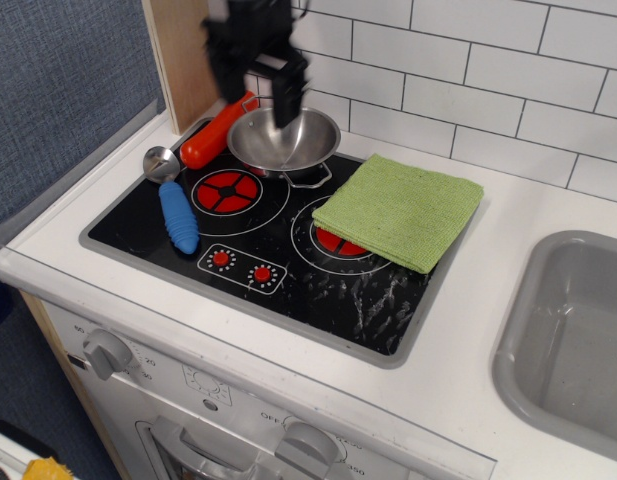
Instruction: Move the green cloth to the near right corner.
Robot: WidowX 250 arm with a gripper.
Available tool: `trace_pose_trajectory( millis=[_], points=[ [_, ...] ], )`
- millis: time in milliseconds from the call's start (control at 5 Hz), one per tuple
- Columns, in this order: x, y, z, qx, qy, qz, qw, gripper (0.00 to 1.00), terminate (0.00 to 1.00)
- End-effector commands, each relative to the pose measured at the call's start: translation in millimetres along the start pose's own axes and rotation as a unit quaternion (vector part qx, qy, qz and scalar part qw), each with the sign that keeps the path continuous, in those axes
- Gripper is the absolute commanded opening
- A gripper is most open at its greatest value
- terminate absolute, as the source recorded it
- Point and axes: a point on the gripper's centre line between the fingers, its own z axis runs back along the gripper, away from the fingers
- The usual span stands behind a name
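The blurred black tool (pixel 258 78) hangs fingers-down, spread apart, above the steel bowl (pixel 284 140).

Toy kitchen: black hob (pixel 288 270), white tiles (pixel 488 70), grey sink (pixel 573 330).

A white counter (pixel 488 330) carries a black hob panel (pixel 318 285). On the hob lie a green cloth (pixel 400 209) at far right, steel bowl (pixel 284 140), blue-handled spoon (pixel 174 205) and red-orange tool (pixel 214 137).
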Motion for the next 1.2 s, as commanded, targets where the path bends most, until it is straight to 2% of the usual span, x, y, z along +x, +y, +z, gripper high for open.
trace_pose_trajectory(
  millis=[0,400,800,1000],
  points=[
    [23,-72,26,-0.039,-0.035,-0.087,0.9948,1.0,0.0],
    [21,-128,5,-0.05,-0.015,-0.13,0.9901,1.0,0.0],
    [15,-125,-25,-0.025,0.026,-0.1,0.9943,1.0,0.0],
    [10,-119,-43,-0.036,0.04,-0.064,0.9965,1.0,0.0]
  ],
)
